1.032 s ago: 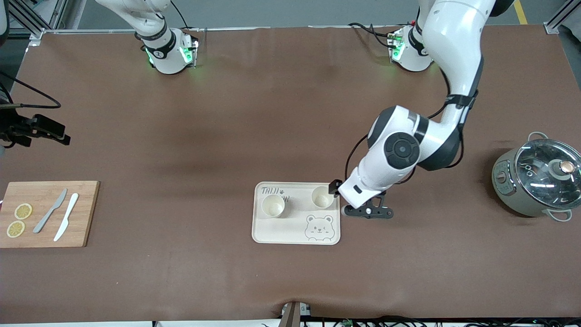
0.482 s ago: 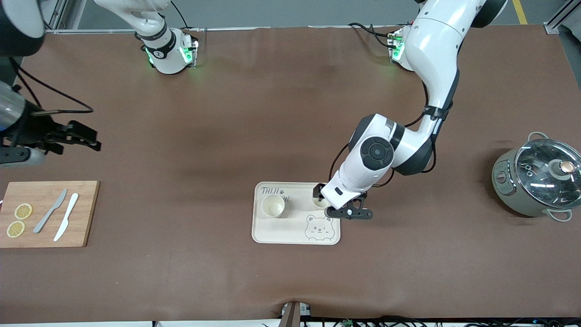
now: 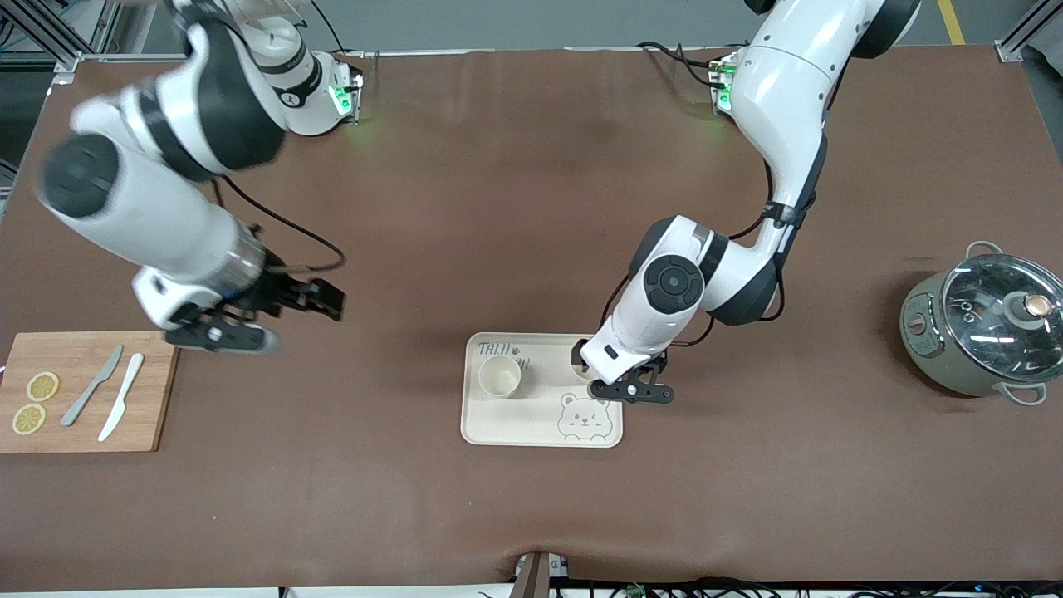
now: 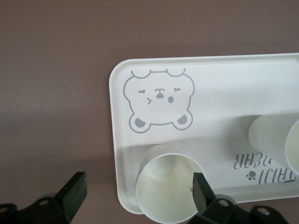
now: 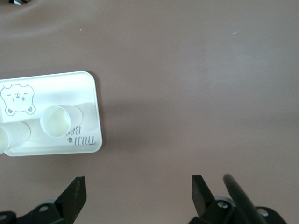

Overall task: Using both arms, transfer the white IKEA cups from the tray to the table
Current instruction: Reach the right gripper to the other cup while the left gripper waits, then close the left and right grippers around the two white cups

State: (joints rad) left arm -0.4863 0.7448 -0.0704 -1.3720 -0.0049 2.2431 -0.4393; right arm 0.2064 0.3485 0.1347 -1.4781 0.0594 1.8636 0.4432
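Note:
Two white IKEA cups stand upright on the cream bear tray (image 3: 515,428). One cup (image 3: 499,378) stands free toward the right arm's end of the tray. The other cup (image 3: 578,366) stands at the tray's corner toward the left arm's end, partly hidden by the left gripper (image 3: 591,365). In the left wrist view that gripper (image 4: 138,179) is open low over this cup (image 4: 168,196), one finger at its rim and the other outside the tray's edge; the second cup (image 4: 275,140) shows too. The right gripper (image 3: 320,301) is open and empty over bare table; its wrist view (image 5: 138,179) shows tray and cup (image 5: 56,121).
A wooden cutting board (image 3: 149,432) with two lemon slices (image 3: 41,386), a grey knife (image 3: 91,397) and a white knife (image 3: 122,407) lies at the right arm's end. A pot with a glass lid (image 3: 984,332) stands at the left arm's end.
The right arm has swung in from the table's edge toward the middle. The left gripper has moved over the tray's corner and onto the cup there.

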